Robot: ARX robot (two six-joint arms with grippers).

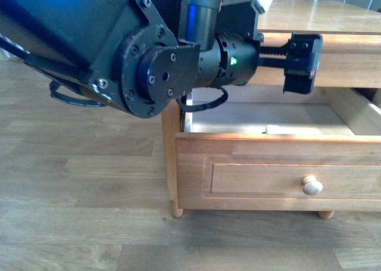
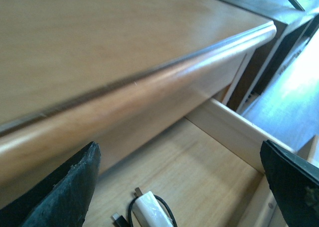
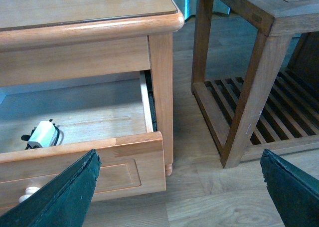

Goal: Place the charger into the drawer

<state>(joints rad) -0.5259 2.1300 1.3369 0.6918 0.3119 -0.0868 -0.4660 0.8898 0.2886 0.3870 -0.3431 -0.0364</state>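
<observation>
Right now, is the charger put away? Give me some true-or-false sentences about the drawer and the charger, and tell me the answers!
1. The drawer is pulled open. True.
2. The charger is outside the drawer. False: it lies inside, on the drawer's pale bottom.
3. The left gripper is holding the charger. False: its jaws are wide open with nothing between them.
4. The drawer front has a round pale knob. True.
5. The right gripper is shut. False: its jaws are spread wide and hold nothing.
</observation>
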